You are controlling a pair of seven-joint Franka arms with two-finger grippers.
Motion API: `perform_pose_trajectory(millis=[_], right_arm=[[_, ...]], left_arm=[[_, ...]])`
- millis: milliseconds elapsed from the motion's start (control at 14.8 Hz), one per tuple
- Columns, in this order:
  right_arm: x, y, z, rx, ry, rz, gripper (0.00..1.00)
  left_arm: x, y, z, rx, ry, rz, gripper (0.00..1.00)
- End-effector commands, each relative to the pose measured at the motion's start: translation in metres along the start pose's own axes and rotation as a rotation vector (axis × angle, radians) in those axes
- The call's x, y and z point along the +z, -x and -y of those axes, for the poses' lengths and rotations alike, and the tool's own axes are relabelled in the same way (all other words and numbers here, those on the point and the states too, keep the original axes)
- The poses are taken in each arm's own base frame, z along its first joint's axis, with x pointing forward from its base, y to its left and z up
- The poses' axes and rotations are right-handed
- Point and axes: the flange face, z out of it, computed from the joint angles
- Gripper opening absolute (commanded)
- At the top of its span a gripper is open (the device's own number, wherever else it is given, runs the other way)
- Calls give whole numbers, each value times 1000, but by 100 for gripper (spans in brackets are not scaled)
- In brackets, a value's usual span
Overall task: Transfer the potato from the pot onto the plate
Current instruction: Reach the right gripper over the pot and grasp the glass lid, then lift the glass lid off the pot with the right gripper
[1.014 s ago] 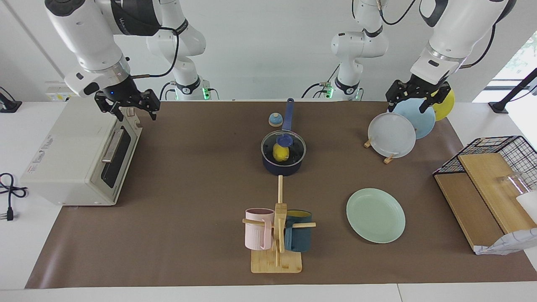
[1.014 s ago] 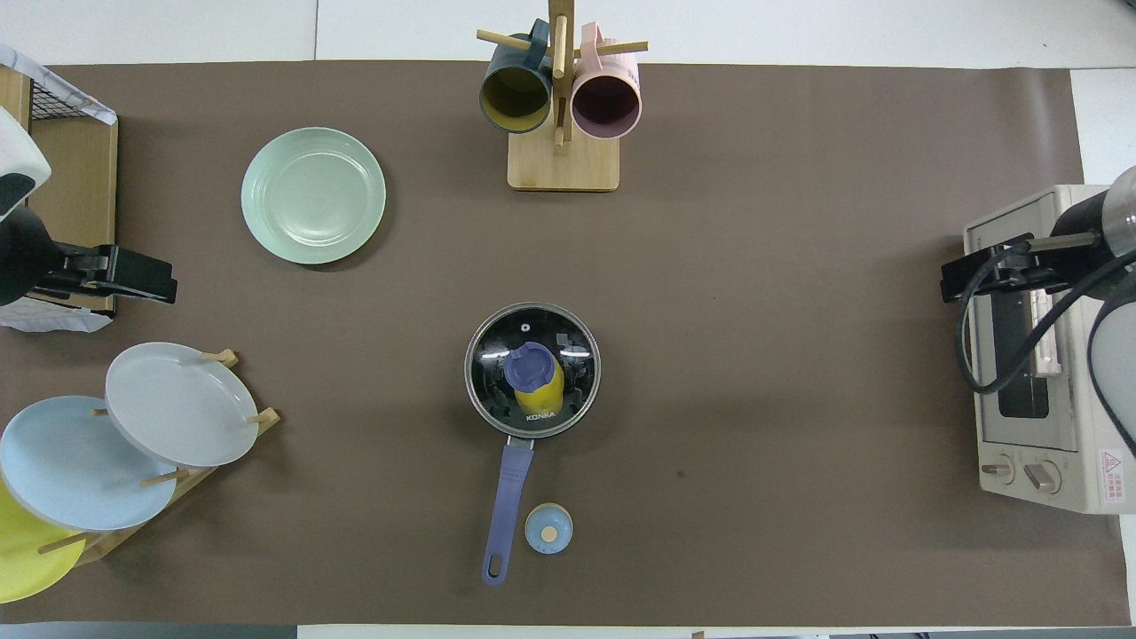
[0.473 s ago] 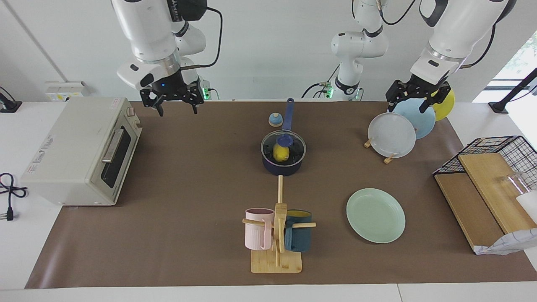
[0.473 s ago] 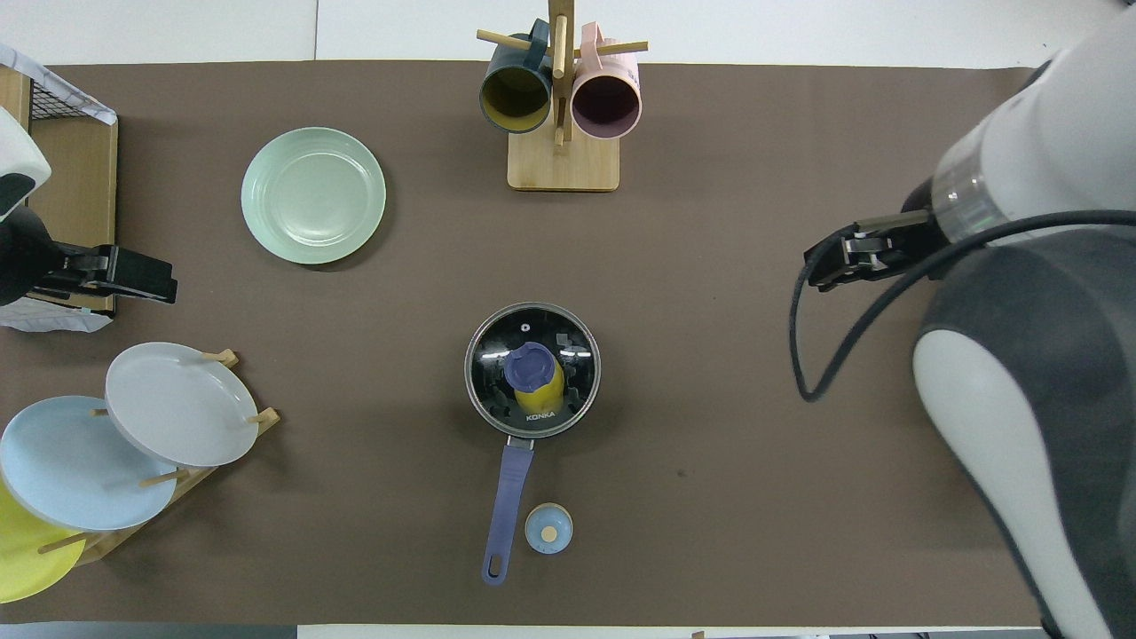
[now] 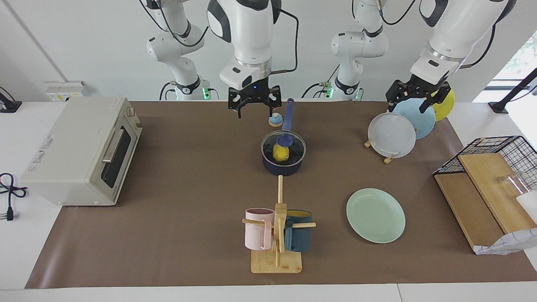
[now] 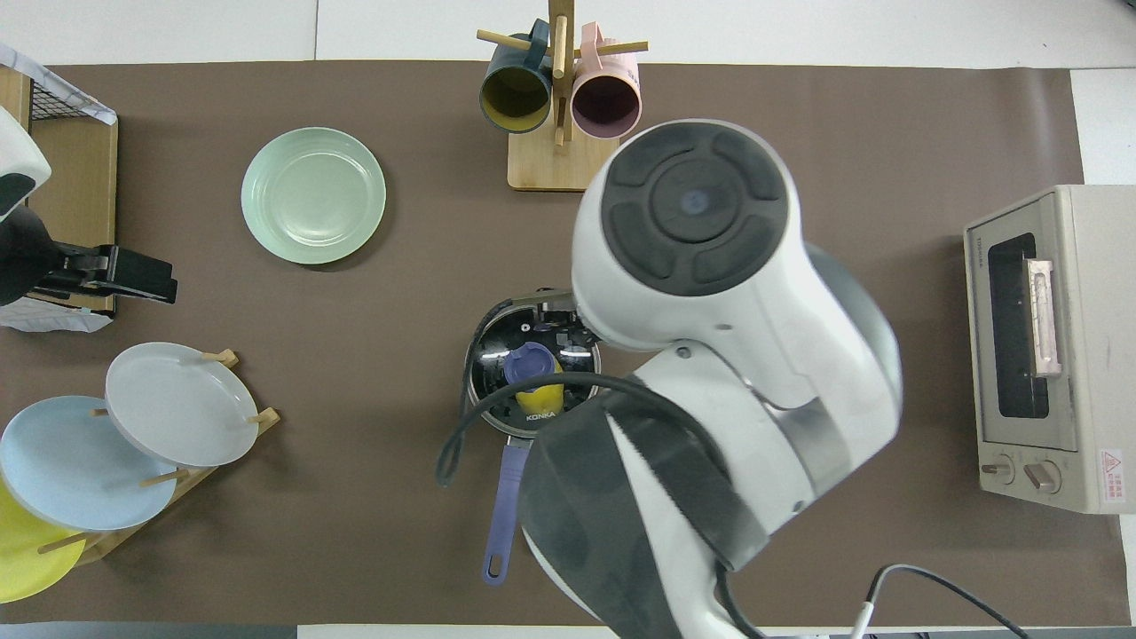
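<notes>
The dark blue pot (image 5: 283,163) (image 6: 497,355) stands mid-table under a glass lid with a blue knob (image 5: 284,139) (image 6: 527,364). Its long handle (image 5: 288,114) points toward the robots. Through the lid the yellow potato (image 5: 280,153) (image 6: 550,395) shows inside. The mint-green plate (image 5: 375,214) (image 6: 312,195) lies bare, farther from the robots and toward the left arm's end. My right gripper (image 5: 254,111) hangs open and holds nothing, up by the pot's rim. In the overhead view its arm covers part of the pot. My left gripper (image 5: 413,105) (image 6: 133,275) waits open beside the plate rack.
A toaster oven (image 5: 79,151) (image 6: 1047,346) sits at the right arm's end. A wooden mug rack (image 5: 277,235) (image 6: 561,133) holds a pink mug and a teal mug. Grey, light blue and yellow plates stand in a rack (image 5: 392,134). A small blue round knob-like thing (image 5: 275,120) lies by the handle. A wire basket (image 5: 491,167) holds boards.
The right arm has swung from over the toaster oven to the middle, its open gripper now up by the pot's rim. The left arm, the pot and the plate have not moved.
</notes>
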Motion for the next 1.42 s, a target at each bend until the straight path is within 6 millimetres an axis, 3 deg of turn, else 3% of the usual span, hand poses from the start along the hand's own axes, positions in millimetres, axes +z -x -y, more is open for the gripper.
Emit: perform_pose_trajectory(millis=[0, 135, 271, 406, 541, 1353], right_arm=[[59, 15, 18, 13, -33, -25, 100], [89, 37, 28, -8, -66, -65, 100], [110, 43, 38, -23, -66, -65, 100], [138, 58, 68, -57, -40, -46, 100], [153, 61, 78, -57, -26, -60, 100], [150, 49, 75, -88, -13, -124, 96]], left_arm=[[1, 4, 0, 0, -11, -10, 100], [0, 5, 0, 3, -11, -11, 100], [1, 4, -1, 4, -11, -10, 100], [0, 5, -1, 3, -11, -11, 100], [1, 5, -2, 3, -11, -10, 100], [15, 18, -2, -10, -12, 22, 100]])
